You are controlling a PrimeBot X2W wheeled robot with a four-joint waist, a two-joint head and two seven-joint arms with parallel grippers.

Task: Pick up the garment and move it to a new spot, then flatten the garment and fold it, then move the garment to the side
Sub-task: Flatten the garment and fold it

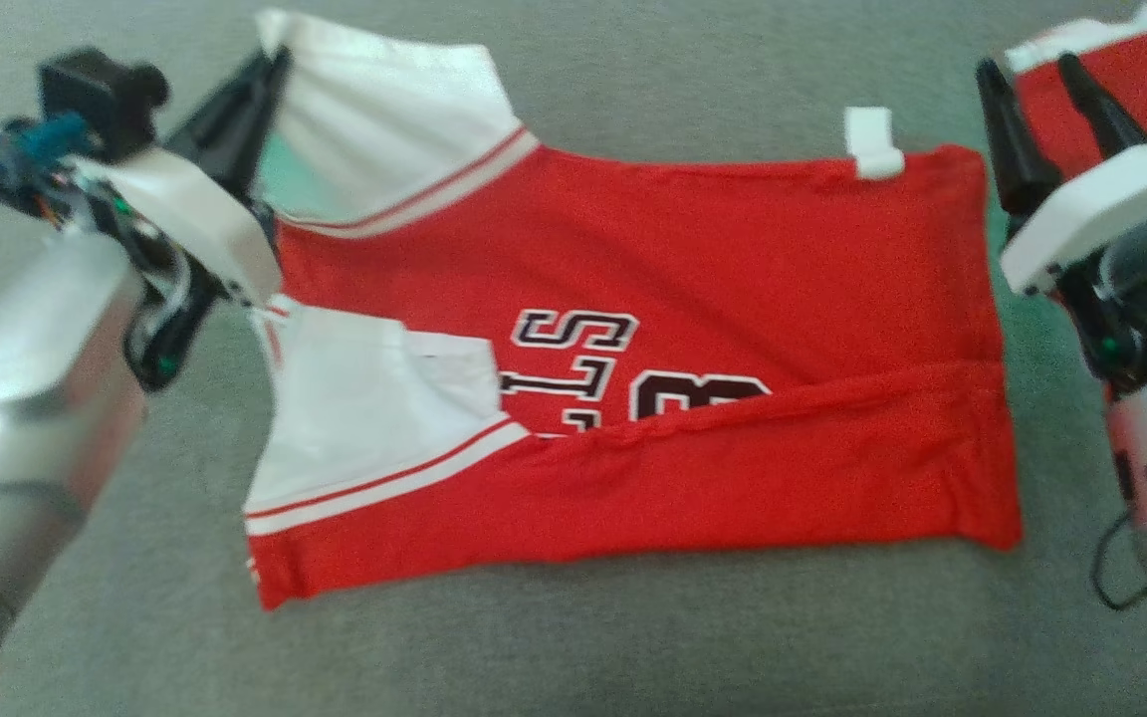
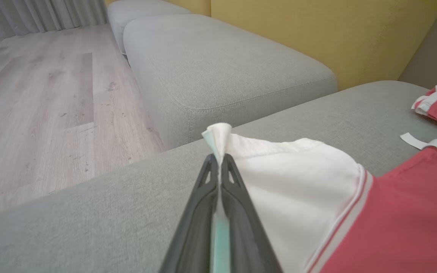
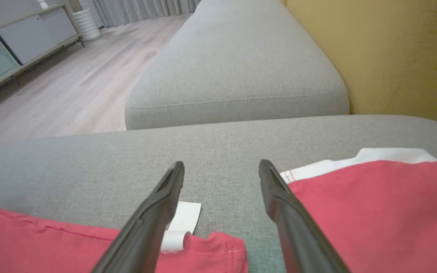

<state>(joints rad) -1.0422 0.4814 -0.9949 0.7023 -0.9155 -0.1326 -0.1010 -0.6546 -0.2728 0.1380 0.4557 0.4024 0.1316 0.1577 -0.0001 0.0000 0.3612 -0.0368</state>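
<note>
The garment (image 1: 693,249), a red basketball jersey with broad white side panels edged in thin red lines and black white-outlined lettering, lies spread across the middle of the head view on a grey fabric sofa cushion (image 1: 633,657). Its lower edge is folded up over part of the lettering. At the upper left of the frame the left gripper (image 1: 273,62) is closed on a corner of the upper white panel, which is held up off the cushion. The left wrist view shows the white cloth pinched between the two dark fingers (image 2: 235,201) and poking out past their tips. At the upper right the right gripper (image 1: 1027,68) stands open, holding nothing, just beyond the jersey's right edge. In the right wrist view its fingers frame bare cushion, with a small white tag (image 3: 184,216) at the jersey's hem beside the left-hand finger. A second red cloth with a white border (image 3: 374,212) lies to their right. A pale wooden floor (image 2: 32,113) lies beyond the cushion.
</note>
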